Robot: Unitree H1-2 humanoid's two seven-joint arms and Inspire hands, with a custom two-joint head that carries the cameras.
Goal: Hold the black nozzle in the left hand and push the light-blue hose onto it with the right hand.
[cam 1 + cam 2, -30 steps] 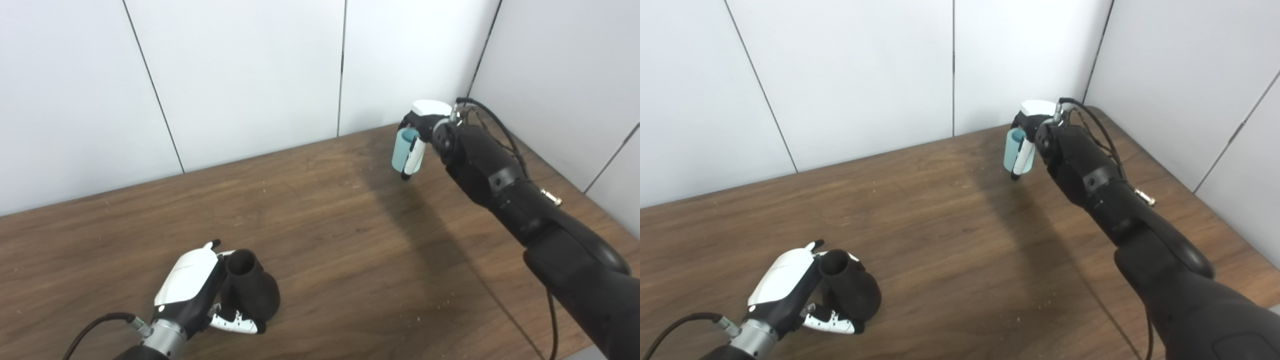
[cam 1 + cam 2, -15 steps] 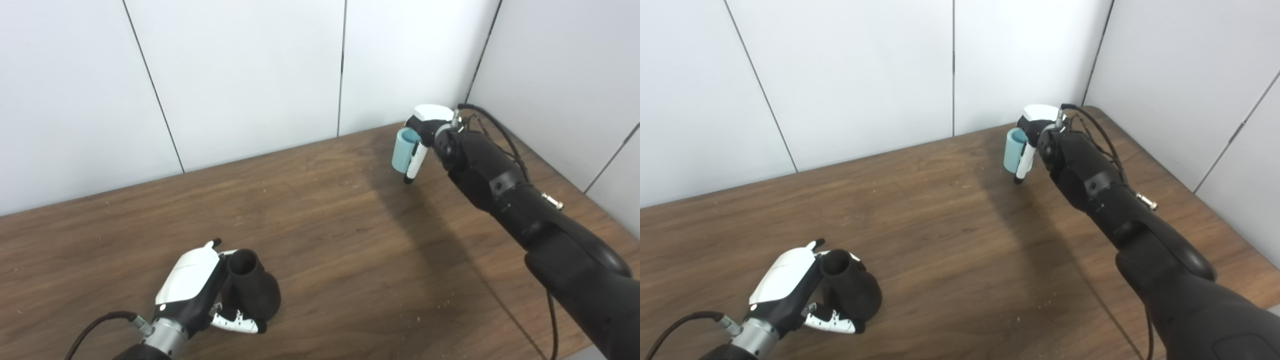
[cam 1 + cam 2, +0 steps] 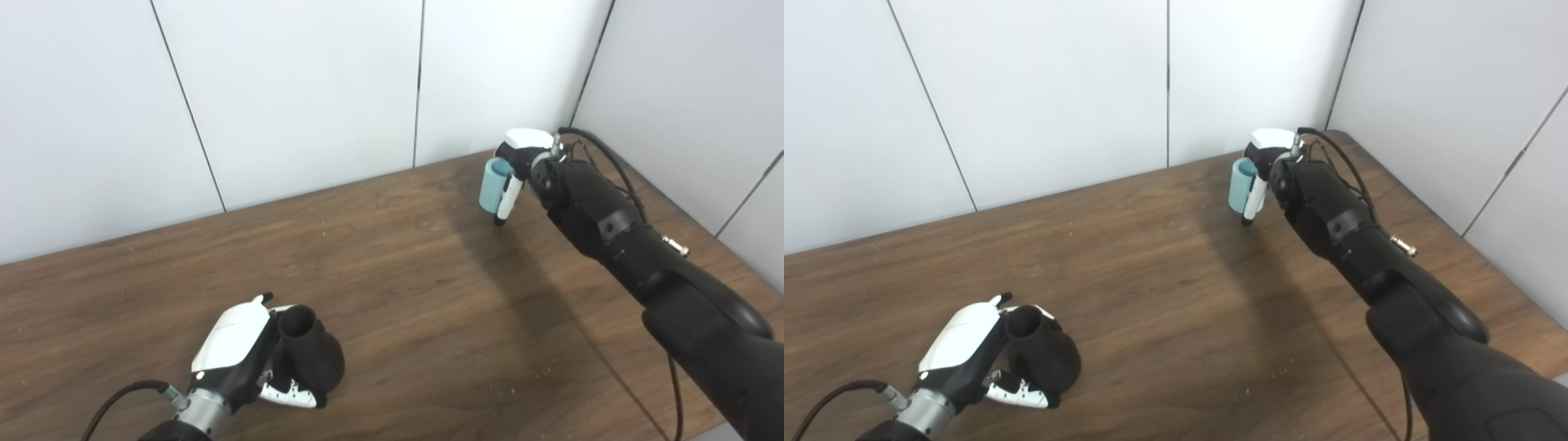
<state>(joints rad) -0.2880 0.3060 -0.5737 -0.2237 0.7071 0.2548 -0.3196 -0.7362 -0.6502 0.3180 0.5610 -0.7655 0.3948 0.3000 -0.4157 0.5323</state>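
On the dark brown wood-grain desk (image 3: 398, 294), the left robot hand (image 3: 245, 352), white-backed with black fingertips, is wrapped around a matte black flared plastic nozzle (image 3: 309, 355) near the front left of the desk. The nozzle's wide rounded base sits low against the desk surface and its narrower open mouth tilts up and toward the back wall; black-tipped white fingers (image 3: 288, 397) curl under its base, so this robot hand is clasped on the nozzle. Well apart from it, toward the far right corner of the desk, the right robot hand (image 3: 1265, 160) at the end of a long black arm (image 3: 1353, 245) is closing on a short light-blue cylindrical piece of hose (image 3: 1240, 184). The hose is roughly upright, its open top end visible, with one white finger with a black tip (image 3: 1251, 202) lying down along its side. Whether the lower end of the hose touches the desk cannot be told. White wall panels (image 3: 294, 92) stand behind the desk.
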